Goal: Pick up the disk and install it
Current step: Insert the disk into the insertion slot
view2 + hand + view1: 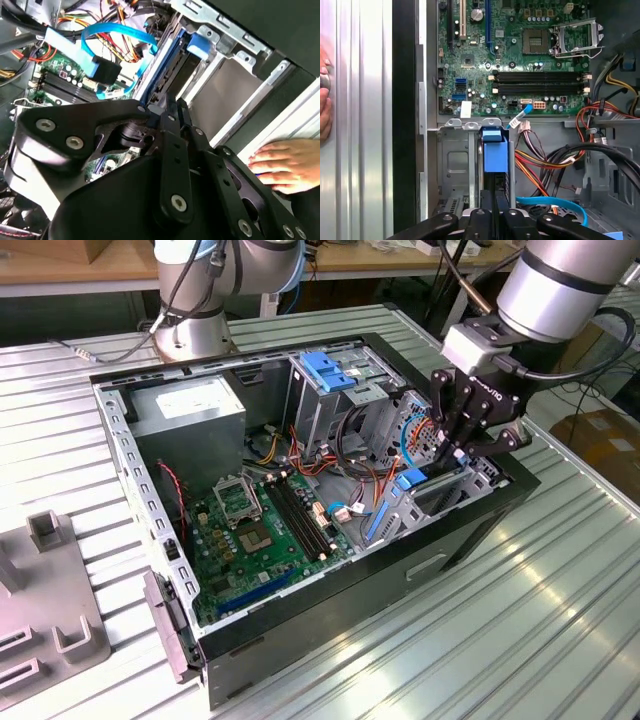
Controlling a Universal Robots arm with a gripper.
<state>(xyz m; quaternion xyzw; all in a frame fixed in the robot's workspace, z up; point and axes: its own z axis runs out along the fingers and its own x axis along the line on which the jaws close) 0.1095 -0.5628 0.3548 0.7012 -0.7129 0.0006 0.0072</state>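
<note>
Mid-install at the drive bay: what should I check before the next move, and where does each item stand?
1. Disk in drive bay slot: ok, standing on edge.
2. Gripper lined up over disk: ok.
3. Blue cable clear of slot: ok, lies beside it.
4. Person's hand away from case: not ok, rests on table beside it.
5. Disk fully seated: cannot tell.

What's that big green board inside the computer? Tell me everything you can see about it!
The green circuit board lies flat on the floor of the open computer case. It carries a square socket, long black memory slots side by side, and small blue connectors. Coloured wires bunch beside one edge, next to the metal drive bay. The gripper hangs over that bay, not touching the board.
</note>
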